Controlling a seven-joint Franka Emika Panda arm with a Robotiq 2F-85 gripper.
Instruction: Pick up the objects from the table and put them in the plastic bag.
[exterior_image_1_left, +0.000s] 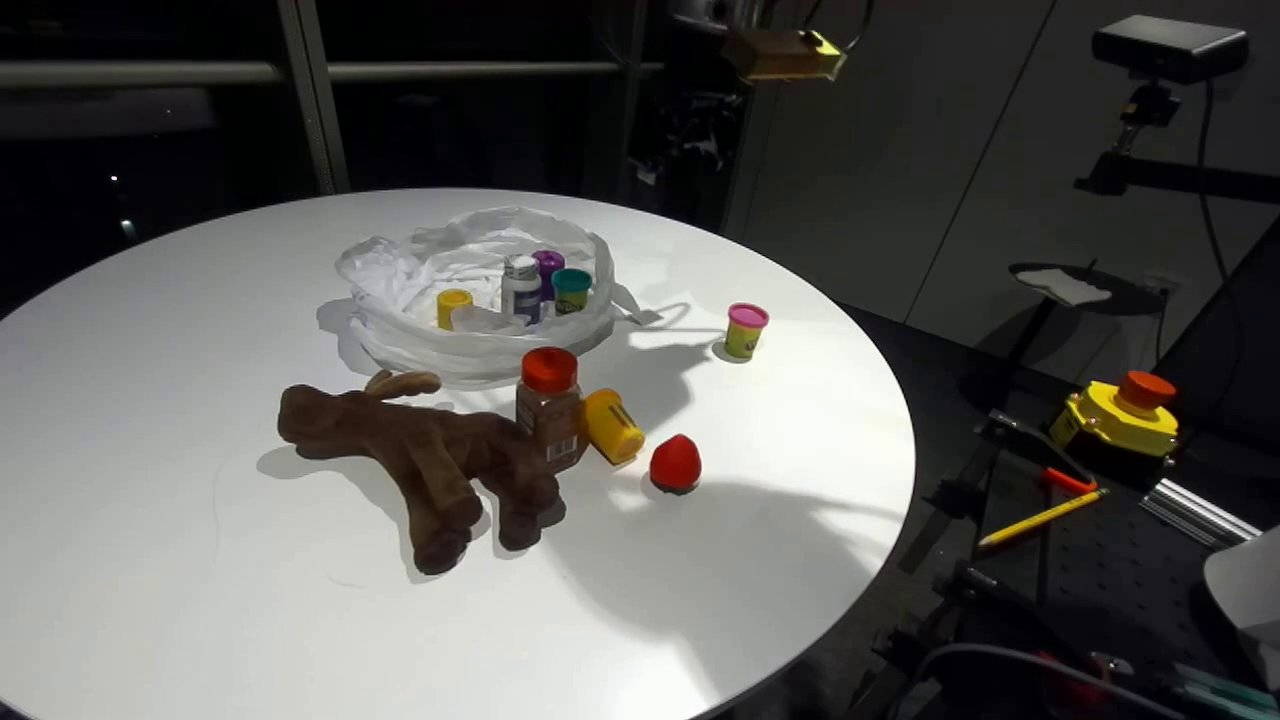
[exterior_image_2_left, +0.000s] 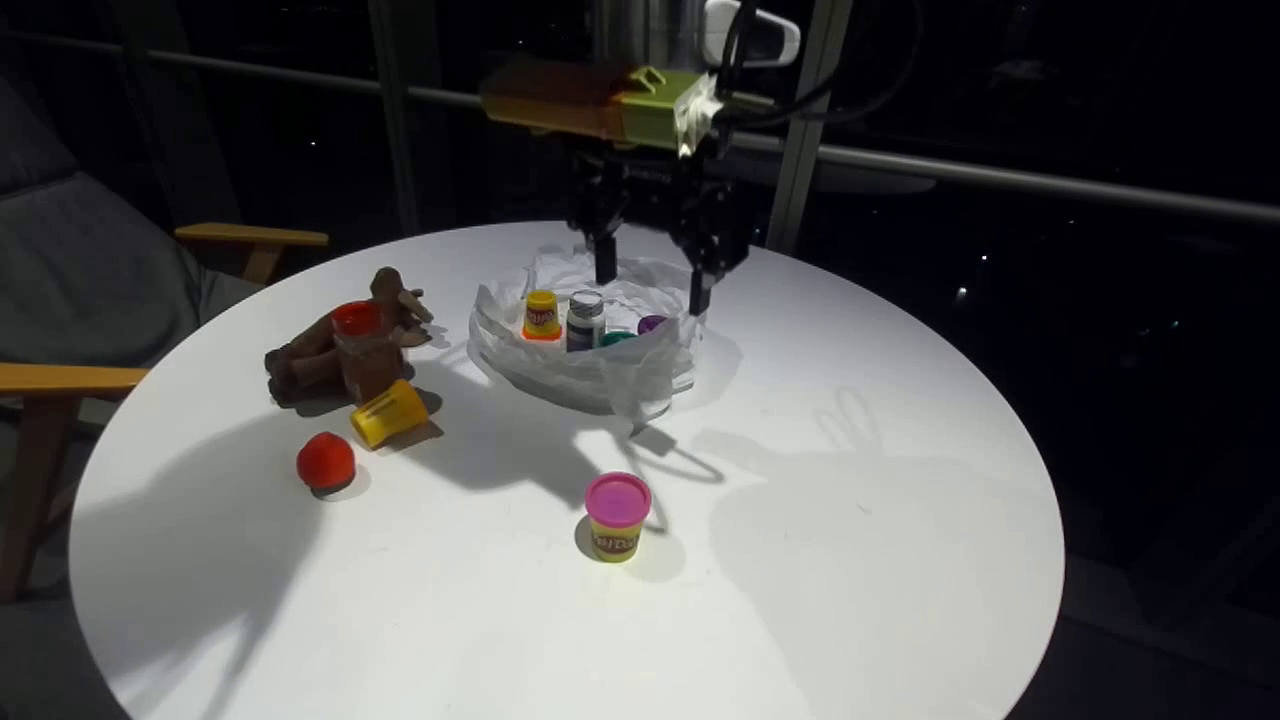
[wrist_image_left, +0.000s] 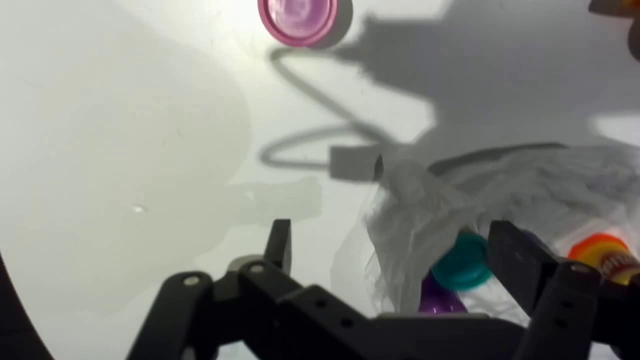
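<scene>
My gripper (exterior_image_2_left: 652, 277) is open and empty above the right part of the white plastic bag (exterior_image_2_left: 570, 385); its fingers also show in the wrist view (wrist_image_left: 392, 237). The open bag holds a yellow tub (exterior_image_1_left: 454, 308), a white bottle (exterior_image_1_left: 521, 292), a teal-lidded tub (exterior_image_1_left: 572, 290) and a purple thing (exterior_image_1_left: 547, 268). On the table stand a pink-lidded tub (exterior_image_2_left: 615, 525), apart from the bag, and a red-lidded jar (exterior_image_1_left: 550, 405). A yellow tub (exterior_image_1_left: 612, 425) lies on its side by the jar. A red rounded thing (exterior_image_1_left: 676, 462) and a brown plush toy (exterior_image_1_left: 420, 440) lie nearby.
The round white table (exterior_image_1_left: 250, 620) bears everything. The plush toy, jar and lying tub sit close together beside the bag. A chair (exterior_image_2_left: 70, 250) stands beyond the table's edge. A yellow box with a red button (exterior_image_1_left: 1118, 420) and a pencil (exterior_image_1_left: 1043, 518) lie off the table.
</scene>
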